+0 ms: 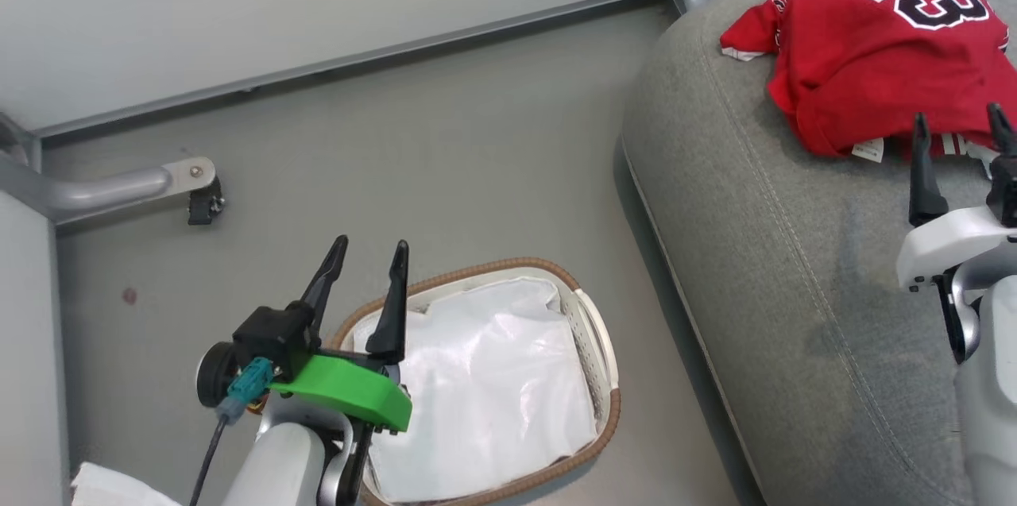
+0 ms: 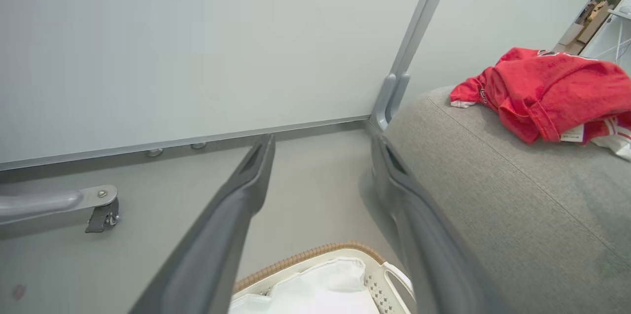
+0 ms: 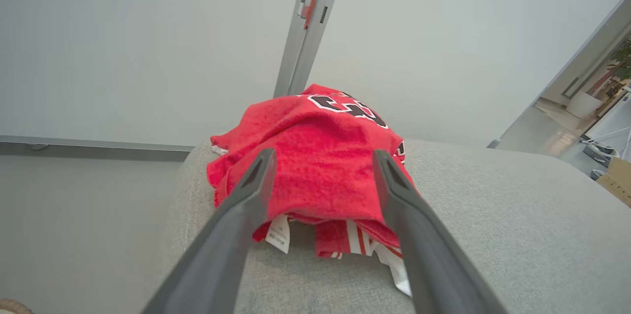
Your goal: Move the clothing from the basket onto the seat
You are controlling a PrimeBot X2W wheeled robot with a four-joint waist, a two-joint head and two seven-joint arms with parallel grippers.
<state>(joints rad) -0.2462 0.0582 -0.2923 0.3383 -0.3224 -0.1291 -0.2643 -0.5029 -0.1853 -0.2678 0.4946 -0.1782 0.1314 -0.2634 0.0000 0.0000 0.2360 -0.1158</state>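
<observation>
Right gripper (image 1: pixel 959 137) partly cut off at frame edge; fingers spread wide, empty, tips at the clothing (image 1: pixel 874 53) hem, contact unclear. Clothing heaped on seat (image 1: pixel 755 252). Left gripper (image 1: pixel 371 252) spread wide, empty, hiding part of basket (image 1: pixel 592 331); liner (image 1: pixel 485 379) visible inside.

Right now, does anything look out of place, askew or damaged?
Nothing looks damaged or spilled. The clothing lies in a crumpled heap on the seat, a sleeve near its edge; the basket stands upright, holding its white liner.
</observation>
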